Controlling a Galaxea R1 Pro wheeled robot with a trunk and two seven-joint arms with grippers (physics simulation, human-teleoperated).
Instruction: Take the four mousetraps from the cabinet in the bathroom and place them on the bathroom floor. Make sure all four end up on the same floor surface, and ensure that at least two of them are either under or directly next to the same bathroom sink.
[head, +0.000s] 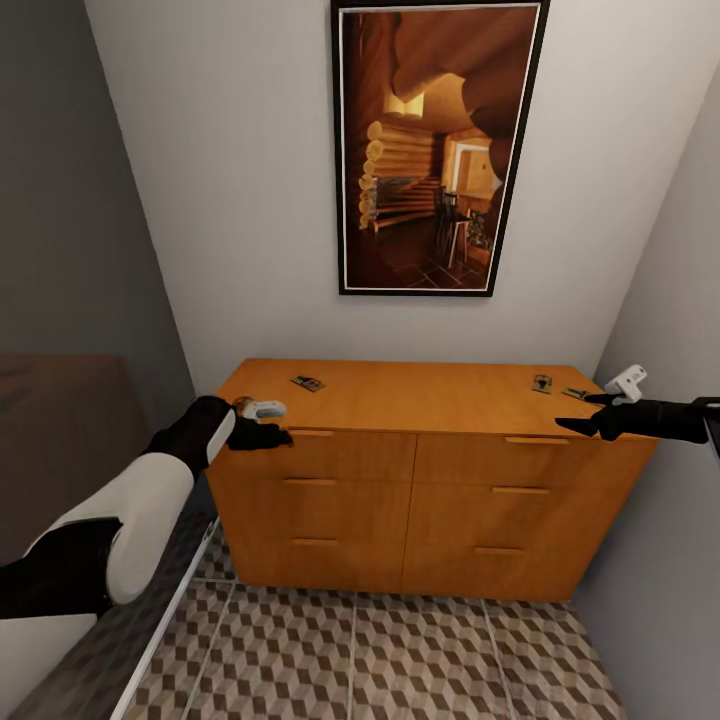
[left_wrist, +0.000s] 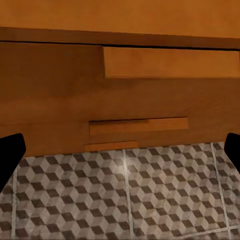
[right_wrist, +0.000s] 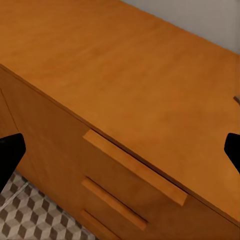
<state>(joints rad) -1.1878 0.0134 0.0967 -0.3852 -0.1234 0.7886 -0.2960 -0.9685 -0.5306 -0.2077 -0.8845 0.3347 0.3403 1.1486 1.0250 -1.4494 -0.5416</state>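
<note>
Pickup step: both arms are reaching for the mousetraps lying on the cabinet top. Right gripper spread open beside the right mousetrap pair; left gripper open, needing to lift toward the left mousetraps

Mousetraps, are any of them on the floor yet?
No, the mousetraps seen in the head view lie on top of the cabinet, and the tiled floor in front holds none.

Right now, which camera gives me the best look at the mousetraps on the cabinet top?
The head view: four mousetraps lie on the cabinet top, two toward the left, two near the right gripper. In the right wrist view, a sliver at the frame edge may be one.
</note>
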